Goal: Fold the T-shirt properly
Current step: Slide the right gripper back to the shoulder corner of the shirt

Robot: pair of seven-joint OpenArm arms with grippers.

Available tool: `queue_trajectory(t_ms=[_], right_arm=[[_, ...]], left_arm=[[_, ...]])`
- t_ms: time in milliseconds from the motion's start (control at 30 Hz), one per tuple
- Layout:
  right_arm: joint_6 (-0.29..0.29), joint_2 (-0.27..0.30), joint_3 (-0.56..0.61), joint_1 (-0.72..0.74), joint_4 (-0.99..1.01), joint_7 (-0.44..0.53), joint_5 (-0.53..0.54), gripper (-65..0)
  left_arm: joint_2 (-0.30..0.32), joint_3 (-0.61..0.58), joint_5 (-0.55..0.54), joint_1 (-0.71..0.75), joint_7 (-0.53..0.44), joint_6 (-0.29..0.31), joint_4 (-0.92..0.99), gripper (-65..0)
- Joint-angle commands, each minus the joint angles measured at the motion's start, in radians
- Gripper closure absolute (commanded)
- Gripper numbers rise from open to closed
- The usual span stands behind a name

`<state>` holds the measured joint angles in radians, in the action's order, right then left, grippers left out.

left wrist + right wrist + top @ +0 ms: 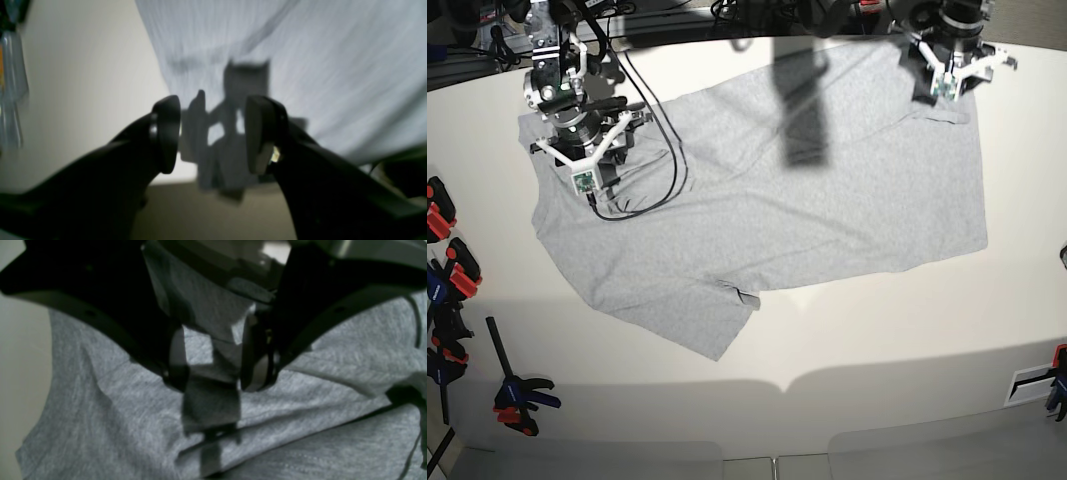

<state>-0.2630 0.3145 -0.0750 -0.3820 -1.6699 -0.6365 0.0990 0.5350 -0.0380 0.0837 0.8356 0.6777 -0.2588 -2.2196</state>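
The T-shirt [807, 210] lies spread on the white table [877, 340], plain light grey side up, with one sleeve [717, 320] pointing to the front. My right gripper [213, 363] hovers open just over wrinkled grey cloth [116, 413] near the shirt's left end, and nothing sits between its fingers. The right arm [577, 125] stands over that end in the base view. My left gripper [213, 133] is open and empty above the shirt's edge [160, 66] at the far right corner. Its arm [952, 55] stands there, and its shadow falls on cloth and table.
A black cable [667, 170] from the right arm trails across the shirt's left part. Several red and black clamps [447, 250] hang along the table's left edge, with one more [517, 395] nearer the front. A clamp [1032, 380] sits at the front right.
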Motion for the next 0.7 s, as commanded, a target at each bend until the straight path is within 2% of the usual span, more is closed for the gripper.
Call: queue_trajectory(t_ms=[0,100,233,400,533,667], right_arm=[[-0.01,0.01,-0.003,-0.018,0.008,-0.098,-0.035,-26.7],[-0.01,0.01,-0.003,-0.018,0.001,-0.097,-0.035,-26.7],[-0.01,0.01,-0.003,-0.02,-0.085,-0.108,-0.035,-26.7],[-0.011,0.013,-0.007,-0.03,-0.283,-0.186,-0.047,-26.7],[-0.011,0.013,-0.037,-0.069,-0.35,-0.178,-0.047,-26.7],[-0.011,0.012,-0.118,-0.113,-0.349,-0.159,-0.046,-26.7]], left_arm=[[0.008,0.005,-0.018,0.006,-0.02,-0.006,-0.029,-28.8],[0.006,0.005,-0.116,0.006,-0.061,-0.002,-0.001,-28.8],[-0.016,0.006,-0.053,-0.008,-0.076,-0.001,0.128,-28.8],[-0.019,0.006,-0.048,-0.021,-0.071,0.0,0.208,-28.8],[-0.02,0.006,-0.048,-0.021,-0.072,0.001,0.247,-28.8],[-0.026,0.006,-0.051,-0.022,-0.08,-0.002,0.243,-28.8]])
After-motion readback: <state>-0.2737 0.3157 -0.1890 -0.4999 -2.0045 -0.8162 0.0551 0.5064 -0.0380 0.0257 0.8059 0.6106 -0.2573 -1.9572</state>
